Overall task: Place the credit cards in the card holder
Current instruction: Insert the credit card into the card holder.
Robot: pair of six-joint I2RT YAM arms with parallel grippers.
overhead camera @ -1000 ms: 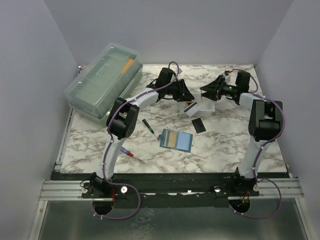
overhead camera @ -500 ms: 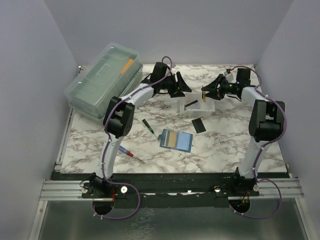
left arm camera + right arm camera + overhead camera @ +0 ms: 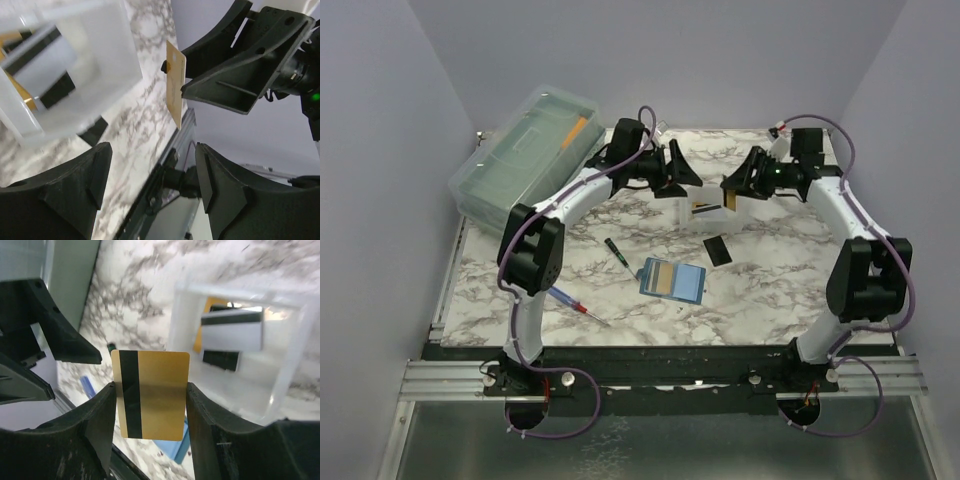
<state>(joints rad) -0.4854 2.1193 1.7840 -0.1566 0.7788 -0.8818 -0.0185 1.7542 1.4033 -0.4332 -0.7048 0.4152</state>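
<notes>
- A gold card (image 3: pixel 152 395) with a dark stripe is pinched upright by the right end effector (image 3: pixel 732 190), just beside the translucent white tray (image 3: pixel 712 218).
- The left end effector (image 3: pixel 152 150) is held spread wide, facing the right one.
- More cards (image 3: pixel 231 335) are seen inside the tray.
- A dark card (image 3: pixel 718 250) lies on the table (image 3: pixel 770 290).
- The teal card holder (image 3: pixel 672 281) is laid open, nearer the arm bases.

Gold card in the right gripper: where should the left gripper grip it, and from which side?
Probably the free end that sticks out of the right gripper. The gold card is held by its side edges and is nearly edge-on to the open left gripper, so come from there, closing on its faces.
</notes>
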